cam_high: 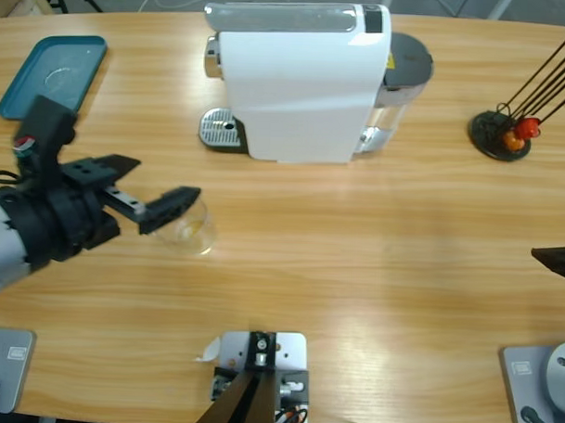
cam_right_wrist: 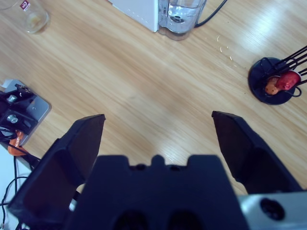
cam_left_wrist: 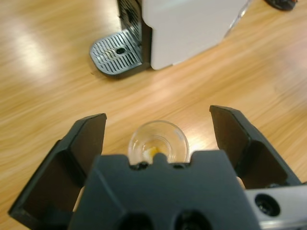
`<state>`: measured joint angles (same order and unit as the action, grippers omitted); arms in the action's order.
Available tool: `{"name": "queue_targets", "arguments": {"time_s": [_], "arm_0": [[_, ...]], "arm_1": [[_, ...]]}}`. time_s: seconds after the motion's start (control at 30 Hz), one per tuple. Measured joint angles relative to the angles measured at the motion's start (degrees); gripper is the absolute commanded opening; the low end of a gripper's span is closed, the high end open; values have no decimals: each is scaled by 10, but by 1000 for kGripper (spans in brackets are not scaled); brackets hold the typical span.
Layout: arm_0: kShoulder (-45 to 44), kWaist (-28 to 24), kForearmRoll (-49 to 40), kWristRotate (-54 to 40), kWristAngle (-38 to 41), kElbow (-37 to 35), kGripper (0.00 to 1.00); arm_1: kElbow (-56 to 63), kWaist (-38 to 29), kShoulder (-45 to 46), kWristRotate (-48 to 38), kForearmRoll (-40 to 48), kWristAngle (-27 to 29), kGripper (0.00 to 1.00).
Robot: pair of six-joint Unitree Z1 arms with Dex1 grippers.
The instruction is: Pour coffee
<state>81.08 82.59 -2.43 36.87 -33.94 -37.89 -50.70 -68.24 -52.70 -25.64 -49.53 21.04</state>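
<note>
A small clear drinking glass stands upright on the wooden table, left of centre. It holds only a faint yellowish trace; no coffee shows anywhere. My left gripper is open, and in the left wrist view the glass sits between its jaws, close to the gripper's body and apart from both. The white coffee machine stands at the back middle, its metal drip tray beyond the glass. My right gripper is open and empty over bare wood, with only a black tip showing at the high view's right edge.
A teal tray lies at the back left. A black stand with thin rods and red and orange pieces sits at the back right. The machine's clear water tank is on its right side.
</note>
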Motion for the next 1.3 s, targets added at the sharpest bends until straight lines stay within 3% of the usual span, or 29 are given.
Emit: {"name": "queue_targets", "arguments": {"time_s": [0.4,0.73,1.3], "arm_0": [[79,6,38,0,21,1,931],[108,45,42,36,20,13,931],[108,46,52,26,14,20,936]], "arm_1": [[0,0,0,-2,0,0,1000],[0,0,0,-4,0,0,1000],[0,0,0,-4,0,0,1000]]}}
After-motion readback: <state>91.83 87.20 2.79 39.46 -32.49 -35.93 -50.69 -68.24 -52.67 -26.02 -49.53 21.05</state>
